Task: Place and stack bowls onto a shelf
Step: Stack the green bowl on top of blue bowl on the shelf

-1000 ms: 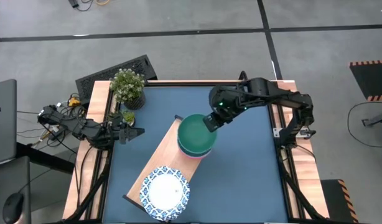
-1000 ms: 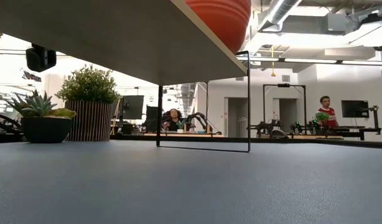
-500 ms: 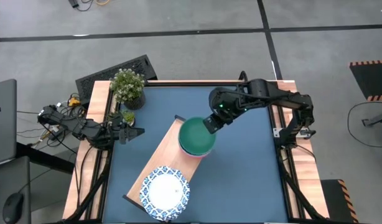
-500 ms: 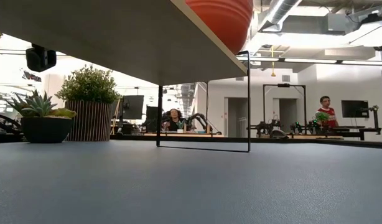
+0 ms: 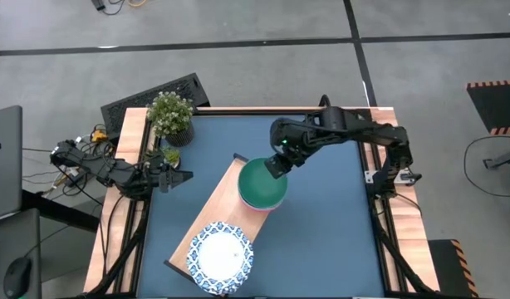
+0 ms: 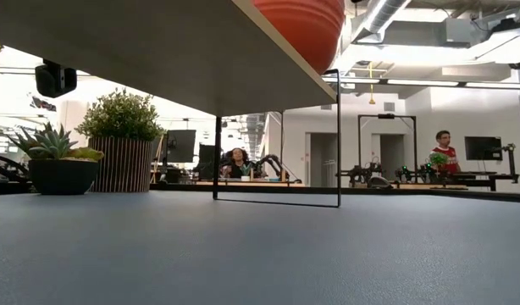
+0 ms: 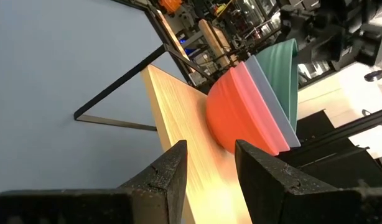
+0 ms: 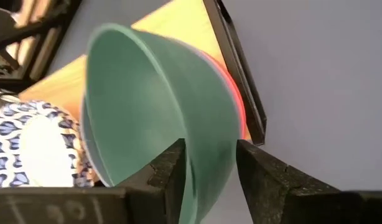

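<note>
A stack of bowls stands on the light wooden shelf (image 5: 207,218) near its far end. The teal bowl (image 5: 262,184) is on top, over a grey-blue bowl (image 7: 272,106) and a red bowl (image 7: 237,118) whose bottom rests on the board. A blue-and-white patterned bowl (image 5: 222,253) sits at the shelf's near end. My right gripper (image 5: 276,164) is open over the teal bowl's far-right rim, slanting down, one finger on each side of it. My left gripper (image 5: 176,177) waits open at the table's left edge, holding nothing. My right gripper straddles the teal bowl's rim (image 8: 192,163), one finger (image 8: 169,171) inside the bowl and the other (image 8: 259,177) outside its wall. It comes slanting down from the table's far right. I cannot tell whether either finger touches the wall. The bowl sits nested on the stack.
A leafy potted plant (image 5: 170,116) and a small succulent (image 5: 170,155) stand at the table's far left. The shelf is raised on a thin dark frame (image 6: 338,135). Bare blue tabletop (image 5: 321,232) lies to the right of the shelf. People sit in the room beyond.
The teal bowl has settled lower onto the stack, so less of the bowls beneath it shows past its near edge. My right gripper has stayed at the bowl's far-right rim.
</note>
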